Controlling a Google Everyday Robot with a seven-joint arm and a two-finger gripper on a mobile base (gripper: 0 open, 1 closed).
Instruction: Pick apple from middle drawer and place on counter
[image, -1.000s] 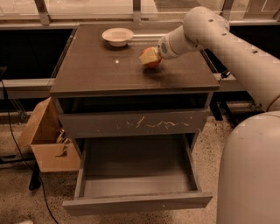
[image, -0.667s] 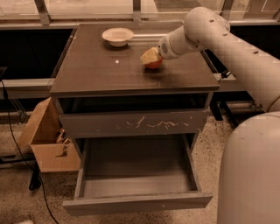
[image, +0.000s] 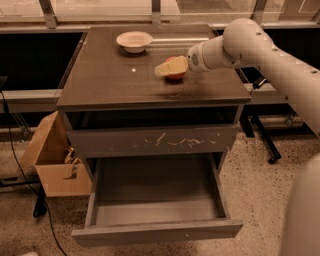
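1. Nearest of all, well below the worktop (image: 110, 80), the middle drawer (image: 157, 231) is seen pulled far out. Its plain front panel is turned to the viewer and its smooth grey floor is exposed behind it.
2. Low at the right edge of the view, beside the worktop's cabinet, part of the robot's pale body (image: 302, 215) is seen.
3. Left of and below the worktop, a cardboard box (image: 50, 160) with an open flap is set on the speckled floor, and a dark cable (image: 14, 150) is draped beside it.
4. Just under the worktop, a shut drawer front with pale scratch marks (image: 155, 141) is seen above the open drawer.
5. The apple (image: 176, 76) is found over the worktop, right of its middle. It is resting on the surface.
6. The pincer (image: 167, 69) is open at the apple, with a cream finger laid across the fruit's near left side.
7. The pale arm (image: 250, 45) is stretched in over the worktop's right edge.
8. Toward the worktop's far edge, a cream shallow bowl (image: 134, 41) is set, left of the apple and apart from it.
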